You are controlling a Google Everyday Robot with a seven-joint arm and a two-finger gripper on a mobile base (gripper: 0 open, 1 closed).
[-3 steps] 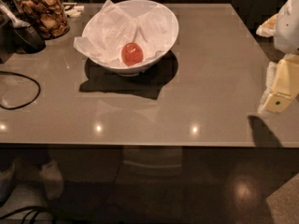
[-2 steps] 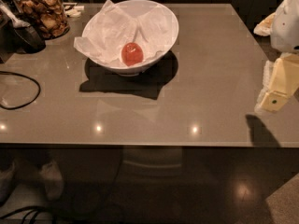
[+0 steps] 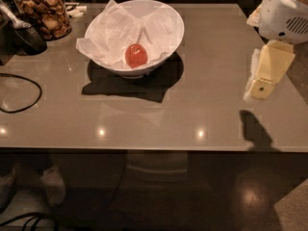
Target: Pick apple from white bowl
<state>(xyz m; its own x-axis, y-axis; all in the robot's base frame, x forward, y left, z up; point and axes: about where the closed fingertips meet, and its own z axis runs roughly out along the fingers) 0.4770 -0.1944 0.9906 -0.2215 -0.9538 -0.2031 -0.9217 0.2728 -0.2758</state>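
A small red-orange apple [image 3: 136, 55] lies in the wide white bowl [image 3: 168, 44], on crumpled white paper that sticks out past the rim on the left. The bowl stands at the back middle of the grey table. My gripper [image 3: 260, 87], cream-coloured, hangs over the table's right side, well to the right of the bowl and a little nearer the front. It holds nothing that I can see. Its shadow falls on the table near the front right edge.
A glass jar of brown snacks [image 3: 44, 14] stands at the back left, with a dark object [image 3: 24, 35] beside it. A black cable [image 3: 19, 93] loops on the table's left side. The robot's white body [image 3: 286, 13] is at the top right.
My gripper has moved left, further in over the table towards the bowl. The apple and bowl have not moved.
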